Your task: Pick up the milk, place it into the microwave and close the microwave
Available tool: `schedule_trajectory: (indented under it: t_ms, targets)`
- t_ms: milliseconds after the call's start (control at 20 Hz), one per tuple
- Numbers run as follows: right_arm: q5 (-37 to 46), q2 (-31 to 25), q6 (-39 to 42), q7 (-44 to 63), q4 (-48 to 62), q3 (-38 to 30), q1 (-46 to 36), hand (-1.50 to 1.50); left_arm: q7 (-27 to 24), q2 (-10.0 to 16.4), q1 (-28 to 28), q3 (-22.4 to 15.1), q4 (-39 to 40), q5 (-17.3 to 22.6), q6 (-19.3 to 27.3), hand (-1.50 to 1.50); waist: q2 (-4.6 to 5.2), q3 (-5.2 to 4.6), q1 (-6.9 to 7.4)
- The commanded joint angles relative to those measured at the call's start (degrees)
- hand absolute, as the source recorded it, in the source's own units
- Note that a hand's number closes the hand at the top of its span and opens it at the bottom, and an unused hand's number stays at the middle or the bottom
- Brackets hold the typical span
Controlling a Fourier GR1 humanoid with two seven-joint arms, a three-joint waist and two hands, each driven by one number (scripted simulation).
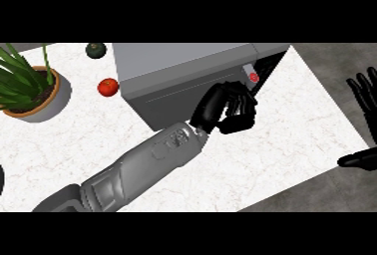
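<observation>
Set against the far edge of the worktop [294, 139], about midway along: the grey microwave [184, 60]. Door [177, 102] standing ajar by the look of it, with a dark gap at its right side. In that gap, just inside the opening: the milk [253, 77], a small white carton with a round red mark.

Just below the milk, at the door's free edge: the left hand [225, 112], fingers curled, nothing seen within them. Touching the carton or not, cannot tell. Left forearm [147, 159] laid slantwise across the worktop, from the near left corner towards the microwave's front.

Off the worktop altogether, beyond its right edge: the right hand [364, 92], open, fingers up, resting.

Near the far left corner: an avocado [95, 50]. Nearer, just beside the microwave's left wall: a tomato [108, 87]. At the left edge: a potted plant [33, 94], well apart from the left hand.

Bare worktop right of the microwave as far as the right edge, and in front of it down to the near edge, save where the forearm lies.
</observation>
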Motion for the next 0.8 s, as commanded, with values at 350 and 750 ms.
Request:
schedule_trajectory:
  t_ms: [350,750]
  targets:
    - [-4.1,-1.2,7.7,1.9,-1.9,1.9,-4.1,-1.5,-0.4,-1.2,-5.5,0.8,1.4,3.2,2.5,1.5,0.72,0.29,-2.27]
    - [-4.7,-3.4,11.2,5.3,-5.3,4.6,-5.7,-1.5,-0.6,-1.1,-5.6,0.2,1.4,4.7,4.8,1.5,0.59,0.25,-3.43]
